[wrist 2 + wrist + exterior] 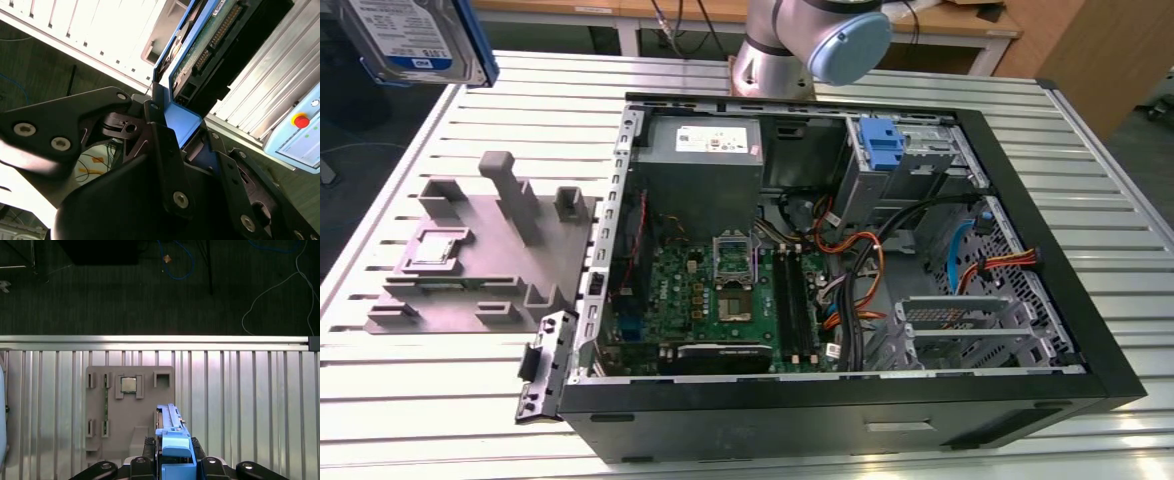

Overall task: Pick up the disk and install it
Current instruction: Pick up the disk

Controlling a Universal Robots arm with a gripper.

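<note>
Already the gripper (175,457) is clamped on the disk (414,38), held high above the grey holder (467,260); fitting it into the computer case (787,420) is not yet done.

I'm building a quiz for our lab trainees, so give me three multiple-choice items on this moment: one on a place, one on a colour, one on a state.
1. Where is the disk?
A. Slotted inside the computer case.
B. Lying on the grey holder block.
C. Held up in the air, at the exterior view's upper left.

2. What colour is the carrier framing the disk?
A. Blue.
B. Red.
C. Yellow.

3. How is the end effector?
A. Open and empty.
B. Shut on the disk.
C. Shut on the grey holder block.

Answers:
1 C: in the exterior view it hangs clear of both the computer case and the grey holder block.
2 A: the blue frame shows in both wrist views.
3 B: in the second wrist view its fingers press the carrier from both sides.
</note>
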